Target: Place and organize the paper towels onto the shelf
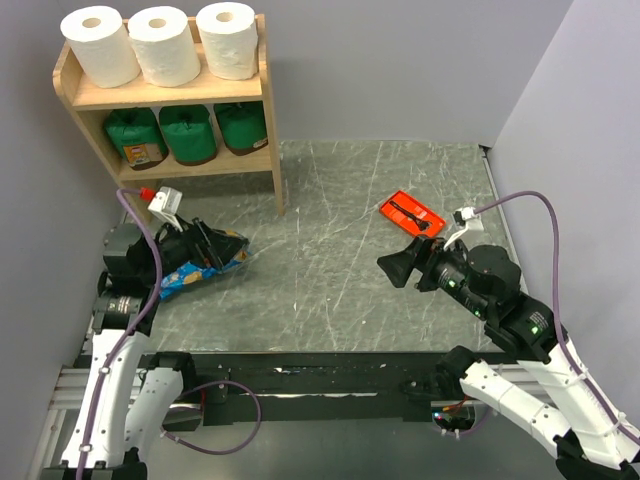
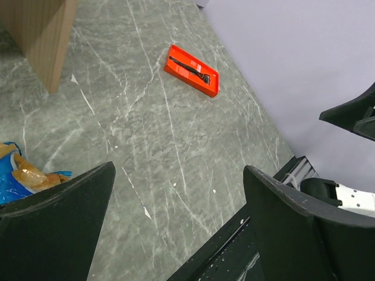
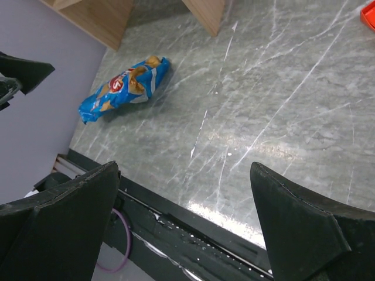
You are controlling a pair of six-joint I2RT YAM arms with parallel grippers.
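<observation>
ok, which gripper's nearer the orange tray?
Right. The right gripper hovers just short of the tray; the left gripper is across the table at the chip bag.

white rolls (image 1: 165,45), green packages (image 1: 188,133), light wood shelf (image 1: 170,97), blue snack bag (image 1: 195,272), orange-red tray (image 1: 428,213), grey white-veined table (image 1: 330,270).

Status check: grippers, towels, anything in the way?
Both open, empty: left gripper, right gripper. Three white rolls on shelf top, three green packages below. Loose snack bag near left gripper, off the shelf.

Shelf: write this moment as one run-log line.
white rolls: shelf top | green packages: shelf bottom | left claw: open | right claw: open
</observation>
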